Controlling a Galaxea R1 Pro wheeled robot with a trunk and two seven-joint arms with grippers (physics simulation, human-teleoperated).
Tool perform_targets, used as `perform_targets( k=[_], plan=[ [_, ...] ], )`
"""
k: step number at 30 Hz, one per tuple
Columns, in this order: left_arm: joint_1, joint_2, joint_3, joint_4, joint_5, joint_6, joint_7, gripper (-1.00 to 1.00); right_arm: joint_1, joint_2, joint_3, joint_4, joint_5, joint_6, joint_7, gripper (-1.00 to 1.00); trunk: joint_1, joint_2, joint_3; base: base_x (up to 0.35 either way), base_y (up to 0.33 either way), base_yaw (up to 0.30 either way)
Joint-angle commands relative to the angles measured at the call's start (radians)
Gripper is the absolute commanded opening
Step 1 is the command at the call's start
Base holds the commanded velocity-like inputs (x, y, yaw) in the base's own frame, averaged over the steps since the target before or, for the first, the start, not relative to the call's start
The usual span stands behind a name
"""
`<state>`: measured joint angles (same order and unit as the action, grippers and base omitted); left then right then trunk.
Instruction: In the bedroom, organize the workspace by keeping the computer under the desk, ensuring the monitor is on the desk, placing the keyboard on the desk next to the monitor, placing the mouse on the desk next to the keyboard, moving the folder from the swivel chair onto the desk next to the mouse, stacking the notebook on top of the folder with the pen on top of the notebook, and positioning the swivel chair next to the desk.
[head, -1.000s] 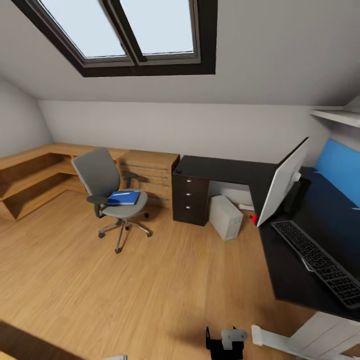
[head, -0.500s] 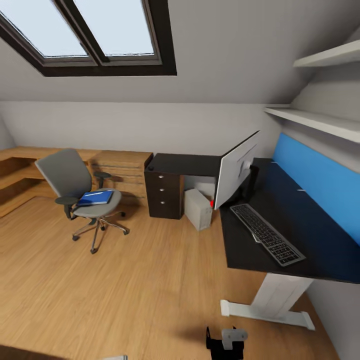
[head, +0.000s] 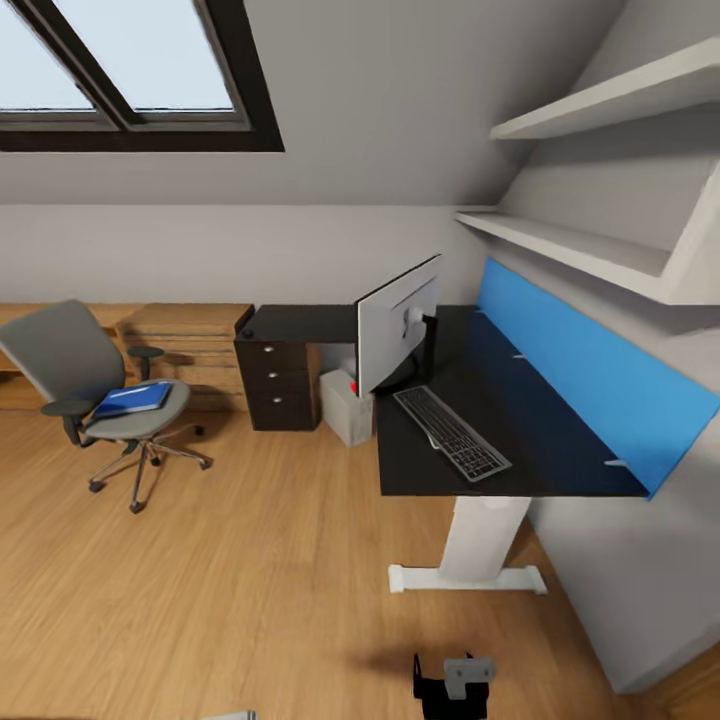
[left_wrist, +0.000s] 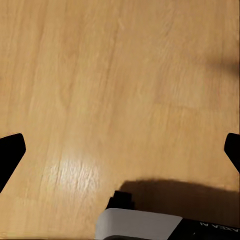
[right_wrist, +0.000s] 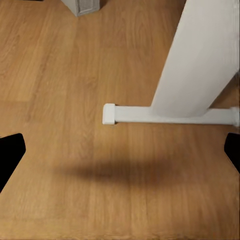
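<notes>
Monitor (head: 398, 322) and keyboard (head: 451, 432) on black tabletop (head: 520, 440), keyboard just beside monitor's stand. Computer (head: 345, 405) on floor (head: 250, 560) under tabletop, by dark drawers (head: 277, 383). Folder (head: 132, 399) on chair (head: 95, 395) seat, well apart from tabletop. Left end effector (left_wrist: 120, 150) spread wide over floor; right end effector (right_wrist: 120, 150) spread wide near white pedestal (right_wrist: 197, 65).

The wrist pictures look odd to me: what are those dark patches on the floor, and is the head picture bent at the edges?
Left wrist view: a dark shadow lies on the wood floor, beside a pale glare patch. Right wrist view: a soft blurred shadow falls before the desk pedestal. Head view: wide-angle; the shelves splay steeply, and the skylight is bright.
</notes>
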<state>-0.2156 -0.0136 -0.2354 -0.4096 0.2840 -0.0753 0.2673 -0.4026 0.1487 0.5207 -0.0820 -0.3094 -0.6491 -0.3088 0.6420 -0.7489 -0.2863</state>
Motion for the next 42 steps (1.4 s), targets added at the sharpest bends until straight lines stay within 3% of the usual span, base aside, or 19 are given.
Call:
perform_targets(
  k=[1, 14, 19, 21, 23, 30, 42],
  plan=[
    [-0.001, 0.001, -0.009, 0.0, 0.01, -0.004, 0.007, 1.0, -0.001, 0.0, 0.009, 0.001, -0.005, -0.002, -0.006, 1.0, 0.0, -0.001, -0.002, -0.27, -0.235, -0.225],
    [-0.001, 0.001, -0.007, 0.0, 0.01, -0.006, 0.007, 1.0, -0.001, 0.001, 0.01, 0.001, -0.002, -0.002, -0.006, 1.0, 0.0, -0.001, -0.005, -0.165, -0.255, -0.061],
    [-0.001, -0.027, 0.021, 0.005, 0.018, -0.034, 0.015, 1.0, 0.028, -0.028, -0.001, 0.005, -0.012, -0.012, -0.009, 1.0, 0.0, -0.001, -0.005, 0.0, 0.0, 0.0],
    [-0.001, -0.035, 0.018, 0.004, 0.012, -0.043, 0.016, 1.0, 0.036, -0.018, 0.005, 0.011, -0.006, -0.003, -0.007, 1.0, 0.0, -0.001, -0.005, 0.0, 0.0, 0.0],
    [-0.001, -0.037, 0.007, 0.004, 0.008, -0.034, 0.016, 1.0, 0.031, -0.011, 0.01, 0.021, -0.002, 0.003, -0.007, 1.0, -0.008, 0.013, 0.001, 0.0, 0.0, 0.0],
    [-0.001, -0.04, -0.018, 0.005, 0.004, -0.022, 0.014, 1.0, 0.027, -0.026, 0.019, 0.06, 0.007, 0.007, 0.0, 1.0, -0.035, 0.062, 0.023, 0.0, 0.0, 0.0],
    [-0.001, -0.042, -0.019, 0.015, 0.004, -0.021, 0.012, 1.0, 0.027, -0.028, 0.017, 0.066, 0.006, 0.0, -0.001, 1.0, -0.081, 0.146, 0.061, 0.0, 0.0, 0.0]
  ],
)
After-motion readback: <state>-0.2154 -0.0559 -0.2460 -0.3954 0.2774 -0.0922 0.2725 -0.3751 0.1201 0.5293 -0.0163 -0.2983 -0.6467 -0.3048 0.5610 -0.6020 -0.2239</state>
